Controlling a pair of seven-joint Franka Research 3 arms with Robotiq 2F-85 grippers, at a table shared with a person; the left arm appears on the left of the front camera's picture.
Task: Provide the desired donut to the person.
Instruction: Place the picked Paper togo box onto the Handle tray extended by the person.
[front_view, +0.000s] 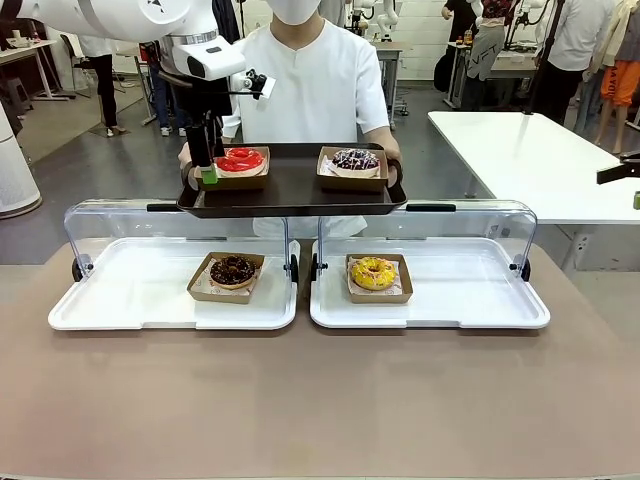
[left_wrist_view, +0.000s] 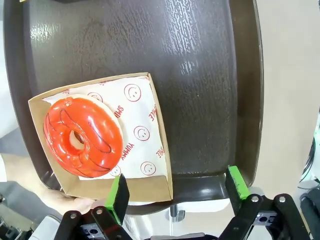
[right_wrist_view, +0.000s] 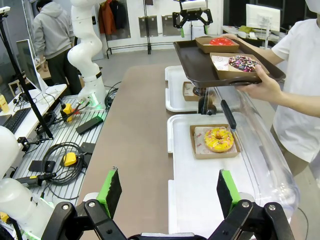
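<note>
The person (front_view: 310, 80) in a white shirt holds a dark brown tray (front_view: 290, 195) over the far side of the table. On the tray, a red glazed donut (front_view: 240, 159) sits in its paper box at the left. A chocolate sprinkled donut (front_view: 355, 160) sits boxed at the right. My left gripper (front_view: 208, 172) hovers open at the tray's left near edge. In the left wrist view, my left gripper (left_wrist_view: 178, 189) stands open over the near corner of the red donut's (left_wrist_view: 82, 137) box, one pad (left_wrist_view: 119, 192) at the box wall. My right gripper (right_wrist_view: 170, 192) is open and holds nothing.
Two white display trays with raised clear lids stand on the table. The left one (front_view: 120, 300) holds a chocolate donut (front_view: 233, 270) and the right one (front_view: 480, 300) a yellow donut (front_view: 373, 273). The person's hand (right_wrist_view: 262, 87) grips the brown tray's edge. Bare tabletop lies in front.
</note>
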